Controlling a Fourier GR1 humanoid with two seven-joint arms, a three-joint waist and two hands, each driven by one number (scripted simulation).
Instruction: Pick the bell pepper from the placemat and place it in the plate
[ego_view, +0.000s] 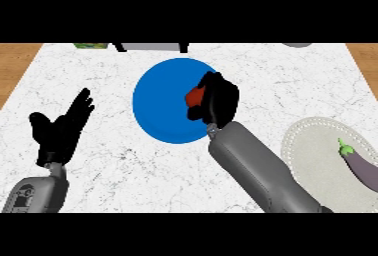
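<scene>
Curling our black right hand (215, 97) round the red bell pepper (195, 96), we hold it over the round blue plate (159, 102). Letting go this near the rim could roll it onto the white marble desk (111, 155). Our left hand (63, 125) rests open.

White veined marble counter (148, 165), matt blue plate (159, 100), glossy purple eggplant (362, 167), wooden floor strips (18, 60).
</scene>
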